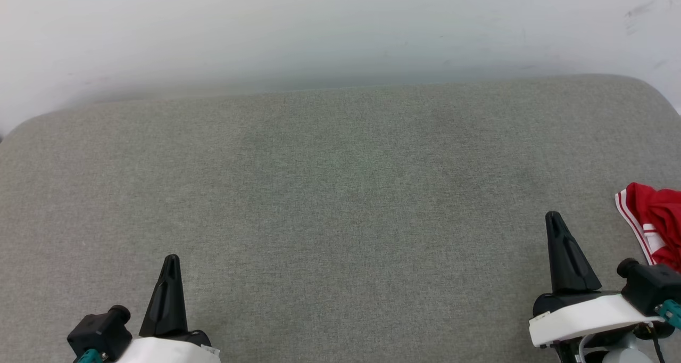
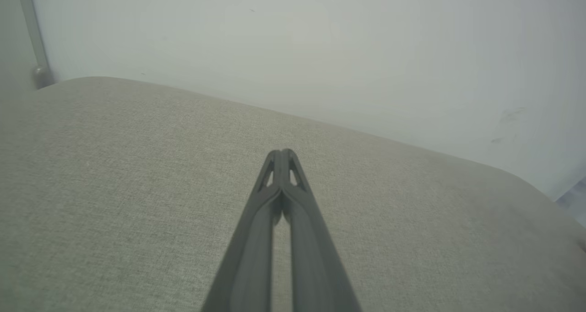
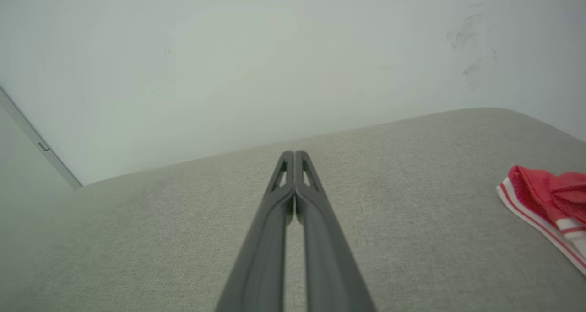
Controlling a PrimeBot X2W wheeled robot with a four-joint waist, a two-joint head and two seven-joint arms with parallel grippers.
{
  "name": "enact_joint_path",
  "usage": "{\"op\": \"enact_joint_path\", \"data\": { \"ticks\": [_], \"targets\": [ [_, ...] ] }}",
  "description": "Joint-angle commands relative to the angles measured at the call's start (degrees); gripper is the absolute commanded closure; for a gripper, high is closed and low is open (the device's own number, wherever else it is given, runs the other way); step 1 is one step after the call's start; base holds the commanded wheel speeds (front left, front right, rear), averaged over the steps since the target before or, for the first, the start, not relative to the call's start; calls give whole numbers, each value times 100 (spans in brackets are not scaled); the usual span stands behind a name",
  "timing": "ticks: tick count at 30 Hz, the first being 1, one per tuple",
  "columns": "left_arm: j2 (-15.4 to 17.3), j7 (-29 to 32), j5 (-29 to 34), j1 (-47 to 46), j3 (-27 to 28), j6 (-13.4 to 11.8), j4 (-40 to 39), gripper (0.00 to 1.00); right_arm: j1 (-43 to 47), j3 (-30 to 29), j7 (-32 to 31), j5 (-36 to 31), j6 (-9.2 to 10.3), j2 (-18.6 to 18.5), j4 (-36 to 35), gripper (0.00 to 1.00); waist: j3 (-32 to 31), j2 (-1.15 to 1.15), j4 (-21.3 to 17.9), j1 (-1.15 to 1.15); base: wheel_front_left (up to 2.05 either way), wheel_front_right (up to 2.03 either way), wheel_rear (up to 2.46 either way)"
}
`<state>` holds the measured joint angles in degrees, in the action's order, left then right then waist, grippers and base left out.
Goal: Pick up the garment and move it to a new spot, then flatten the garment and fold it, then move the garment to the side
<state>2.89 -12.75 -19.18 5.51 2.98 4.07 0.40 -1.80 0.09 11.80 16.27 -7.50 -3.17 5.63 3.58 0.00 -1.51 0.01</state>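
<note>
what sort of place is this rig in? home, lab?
Probably an indoor test room, though that is hard to confirm: a grey fabric-covered padded surface with rounded corners, set before a plain white scuffed wall, and a red garment lying at its right edge.

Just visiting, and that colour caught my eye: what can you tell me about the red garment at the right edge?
The garment is red fabric with a white-and-red striped band along one edge, crumpled into soft folds. The frame cuts it off, so just part shows. It lies on the grey cushioned surface, right of the right gripper, which does not touch it.
</note>
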Motion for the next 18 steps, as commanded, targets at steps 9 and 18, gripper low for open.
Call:
{"op": "enact_joint_path", "data": {
  "ticks": [9, 18],
  "targets": [
    [76, 215, -1110, -285, 1, 76, 144, 100, -165, -24, -192, 1176, 0, -91, 47, 100, -28, 0, 12, 0, 0, 0, 0],
    [103, 402, -1962, -414, 1, 114, 310, 100, -209, -50, -361, 2068, 0, -120, 145, 100, -55, 0, 24, 0, 0, 0, 0]
  ]
}}
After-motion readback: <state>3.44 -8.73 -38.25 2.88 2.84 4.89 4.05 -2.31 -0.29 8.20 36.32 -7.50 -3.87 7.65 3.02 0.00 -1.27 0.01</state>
